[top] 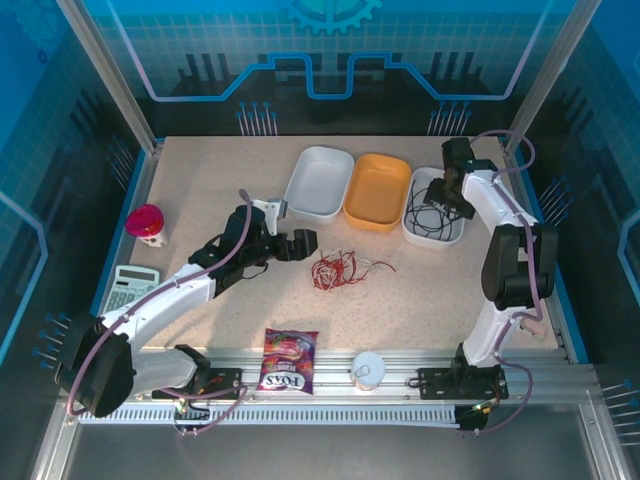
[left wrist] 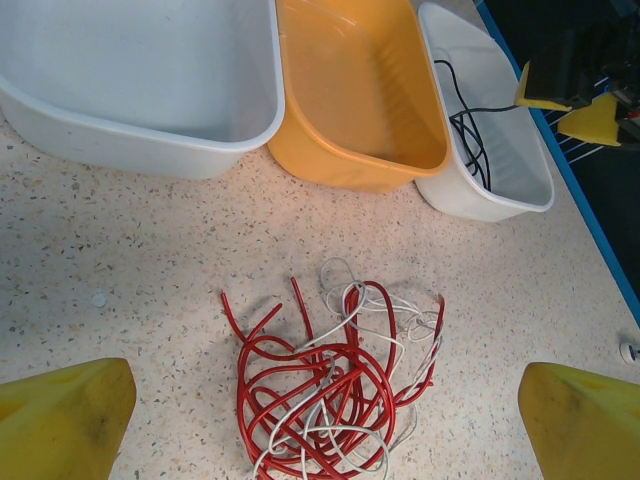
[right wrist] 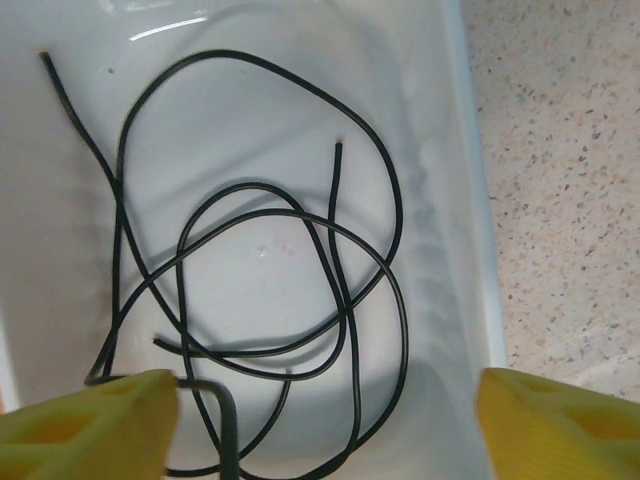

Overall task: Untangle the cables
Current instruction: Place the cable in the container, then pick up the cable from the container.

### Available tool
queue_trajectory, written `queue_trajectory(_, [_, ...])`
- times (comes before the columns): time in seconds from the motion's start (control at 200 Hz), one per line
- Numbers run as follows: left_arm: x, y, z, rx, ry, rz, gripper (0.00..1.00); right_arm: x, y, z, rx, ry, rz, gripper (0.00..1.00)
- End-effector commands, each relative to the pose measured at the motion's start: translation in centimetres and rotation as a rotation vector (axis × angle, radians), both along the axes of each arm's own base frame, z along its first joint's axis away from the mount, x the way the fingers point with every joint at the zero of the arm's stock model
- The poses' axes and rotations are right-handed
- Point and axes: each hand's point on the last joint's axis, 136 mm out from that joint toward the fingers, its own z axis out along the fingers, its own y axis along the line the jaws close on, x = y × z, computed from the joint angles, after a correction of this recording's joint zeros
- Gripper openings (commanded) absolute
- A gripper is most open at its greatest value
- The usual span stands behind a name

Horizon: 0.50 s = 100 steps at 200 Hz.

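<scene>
Right gripper [right wrist: 325,412] (jaws apart); black cables [right wrist: 330,232] in white tub [right wrist: 465,150].

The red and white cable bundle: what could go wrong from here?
1. The red cables and white cables are woven together, so the open left jaws may lift the whole knot, perhaps tightening it.
2. In the white tray, the black cable lies right beside the right arm's finger; it might snag and come out.
</scene>
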Motion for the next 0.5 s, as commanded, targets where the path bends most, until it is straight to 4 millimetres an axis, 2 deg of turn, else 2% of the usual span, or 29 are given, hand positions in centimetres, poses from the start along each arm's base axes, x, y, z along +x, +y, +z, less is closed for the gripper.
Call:
queue_trajectory(0.0, [0.0, 0.0, -0.2, -0.017, 0.003, -0.002, 0.99, 0.5, -0.1, 4.9, -0.008, -0.104, 0.029, 0.90])
queue_trajectory(0.045, [0.0, 0.0, -0.1, -0.017, 0.001, -0.003, 0.99, 0.7, 0.0, 5.9, -0.003, -0.128, 0.038, 1.00])
queue_trajectory(0.265, [0.0, 0.0, -0.2, -0.017, 0.004, -0.004, 0.99, 0.8, 0.6, 9.4, 0.046, -0.201, 0.063, 1.00])
queue_trajectory(0.35, [0.0, 0.0, -0.2, -0.017, 0.004, -0.003, 0.99, 0.7, 0.5, 10.0, 0.042, -0.216, 0.057, 1.00])
queue_trajectory(0.495, [-0.1, -0.1, -0.3, -0.020, 0.005, -0.006, 0.99, 0.6, 0.1, 9.7, 0.023, -0.200, 0.052, 1.00])
